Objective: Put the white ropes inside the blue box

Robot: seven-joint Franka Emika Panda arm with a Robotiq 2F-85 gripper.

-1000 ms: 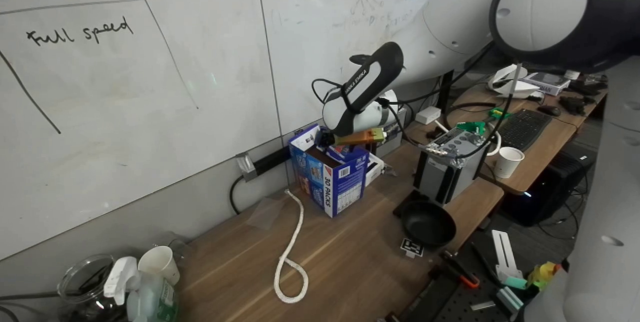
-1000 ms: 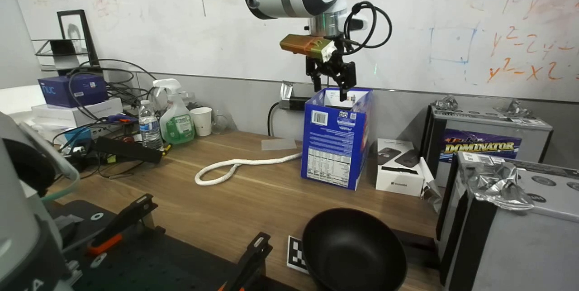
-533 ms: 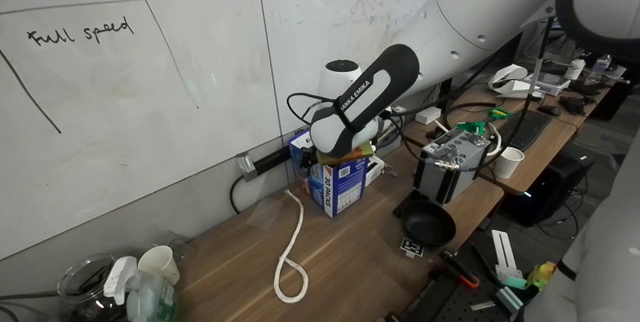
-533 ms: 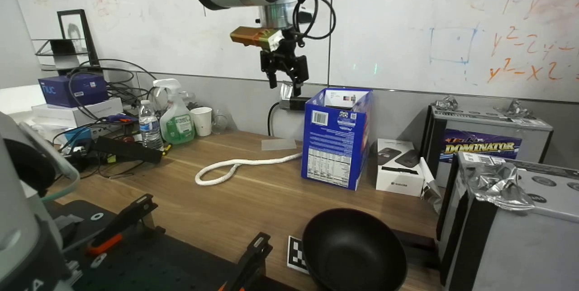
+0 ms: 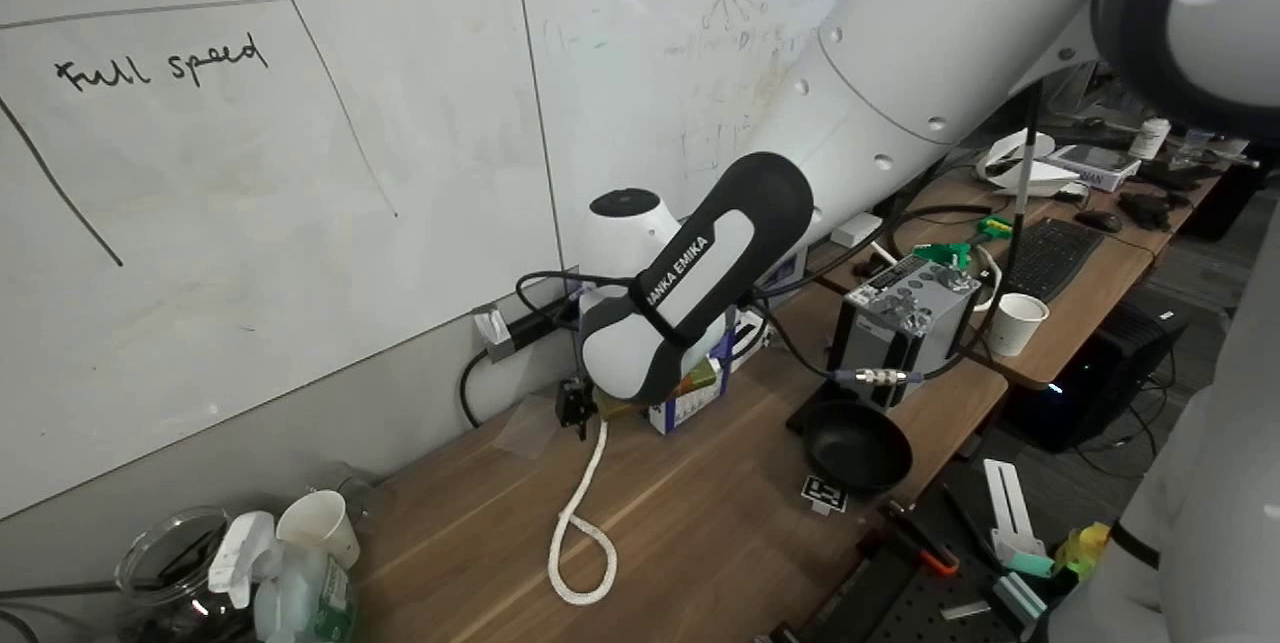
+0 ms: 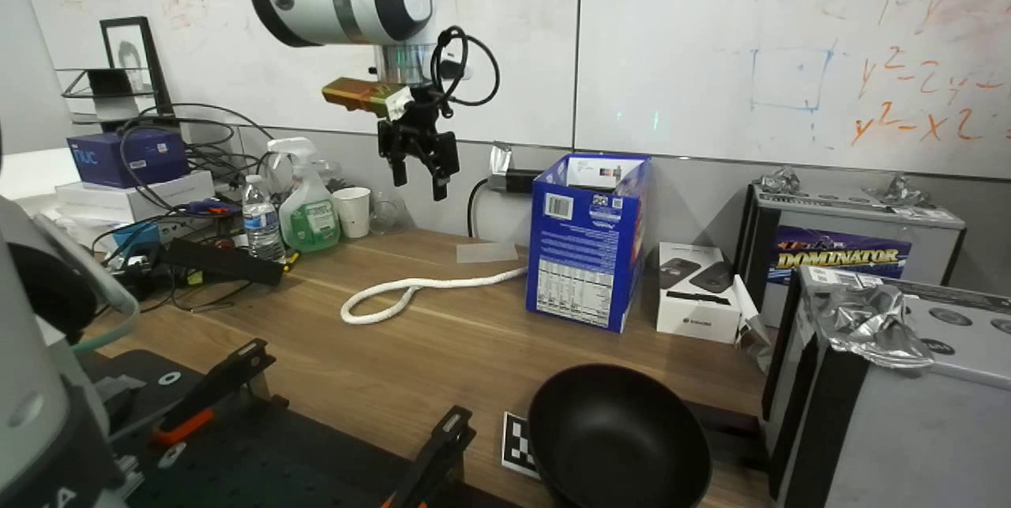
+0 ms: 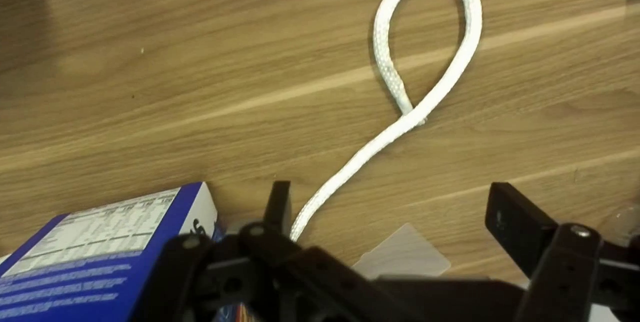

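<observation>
Fingers (image 7: pixel 517 227): spread wide, nothing held, hanging above the table (image 7: pixel 200 61). Blue box (image 6: pixel 576 251): upright, open-topped, outside one finger. White rope (image 7: pixel 412 117): on the table below the fingers, strand running toward that same finger, loop beyond the tips. Step, apparently: the pick. Best centred over the strand, lowered clear of the box, closed low, then lifted until the loop clears the rim.

Your rope (image 7: pixel 411 118) is white with a braided weave; your box (image 6: pixel 583 243) is blue, printed with white panels and lettering. You have a brown counter (image 6: pixel 442 342) streaked with paler grain, a black pan (image 6: pixel 620 435), and black jaws.
</observation>
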